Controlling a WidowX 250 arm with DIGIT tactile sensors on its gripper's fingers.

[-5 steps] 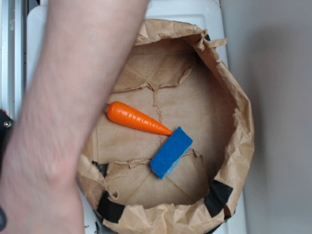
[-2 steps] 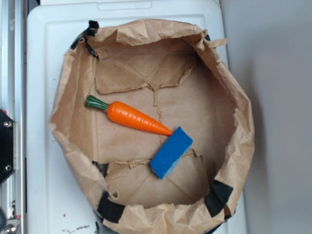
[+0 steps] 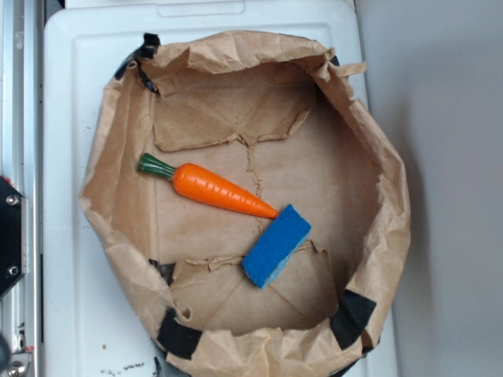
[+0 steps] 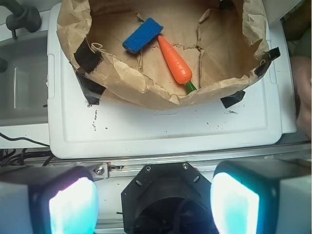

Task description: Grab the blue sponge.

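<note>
Wrist view: gripper (image 4: 153, 195) wide apart, holding nothing, both lit fingers (image 4: 73, 204) at the near edge, well back from the work and outside the paper bag (image 4: 146, 87). Blue sponge (image 4: 142, 35) flat on the bag floor, far side, left of centre in this view. Orange carrot (image 4: 174, 61) just beside it, tip at or against the sponge's right end; contact not certain. Exterior view: sponge (image 3: 276, 246) right of centre, angled, carrot (image 3: 223, 191) to its left and above, tip meeting the sponge's upper corner. Bag (image 3: 385, 236) resting on a white lid (image 3: 71, 86), walls crumpled and leaning inward.

Judged risks: fingers catching the near bag wall on the way in and dragging the bag; closing across the carrot tip instead of the sponge; sponge sliding flat on paper if pinched off-angle.
</note>
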